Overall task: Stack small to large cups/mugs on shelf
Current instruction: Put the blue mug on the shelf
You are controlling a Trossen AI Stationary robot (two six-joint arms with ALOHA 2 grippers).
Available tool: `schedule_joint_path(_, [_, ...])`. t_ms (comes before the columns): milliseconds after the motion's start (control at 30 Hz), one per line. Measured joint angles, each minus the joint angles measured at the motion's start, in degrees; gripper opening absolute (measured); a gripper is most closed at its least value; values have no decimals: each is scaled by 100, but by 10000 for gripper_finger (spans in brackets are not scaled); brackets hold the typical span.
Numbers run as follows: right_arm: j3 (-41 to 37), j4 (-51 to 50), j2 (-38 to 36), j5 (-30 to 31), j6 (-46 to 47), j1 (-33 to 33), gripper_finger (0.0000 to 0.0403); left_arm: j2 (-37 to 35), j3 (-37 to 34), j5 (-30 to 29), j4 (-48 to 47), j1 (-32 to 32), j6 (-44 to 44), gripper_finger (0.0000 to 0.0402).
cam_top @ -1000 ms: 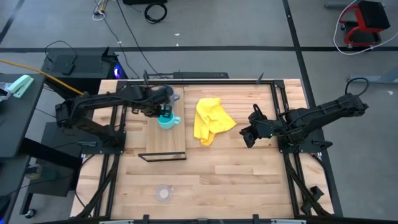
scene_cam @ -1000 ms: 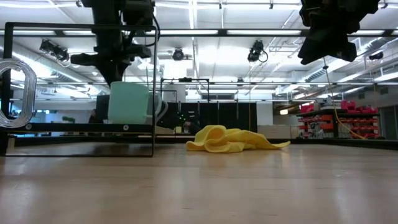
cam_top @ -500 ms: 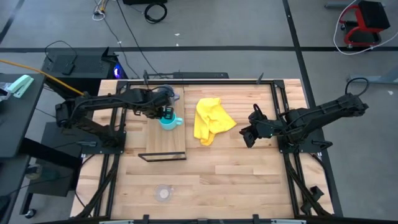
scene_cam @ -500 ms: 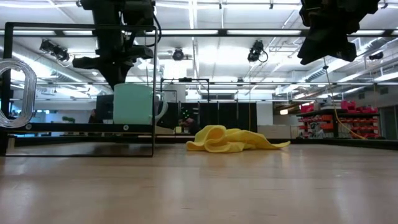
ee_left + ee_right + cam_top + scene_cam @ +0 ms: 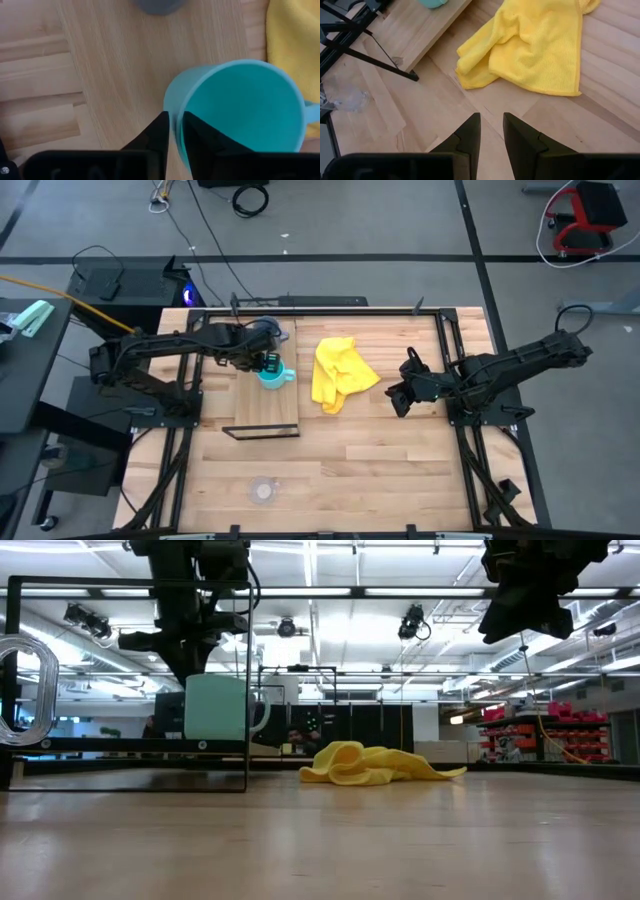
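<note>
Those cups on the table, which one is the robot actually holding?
The turquoise mug, on the brown shelf: the left gripper is just letting go of its rim. The grey-blue mug stands free behind it; the clear glass cup sits alone, off the shelf.

Smooth matt turquoise mug point(image 5: 240, 107), grained wooden shelf point(image 5: 265, 408), yellow cloth point(image 5: 535, 47)

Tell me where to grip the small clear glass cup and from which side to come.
Judging from the high view, the clear glass cup stands alone near the table's front edge, mouth up and with a handle. Probably best to descend from above, gripper fingers straddling its rim or wall. Its thin, slick wall suggests a gentle close.
</note>
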Motion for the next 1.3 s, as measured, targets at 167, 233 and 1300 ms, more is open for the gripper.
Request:
schedule_joint_path(167, [0,0,0,0,0,0,91,-207,0,0,-43,0,0,73])
schedule_joint_path(233, [0,0,0,0,0,-1,91,-351,-2,-4,-51,0,-2,77])
schedule_joint_path(1300, [232,5089,3271,-3298,-1495,-2901,91,-1441,4,-525,132,-214,846,76])
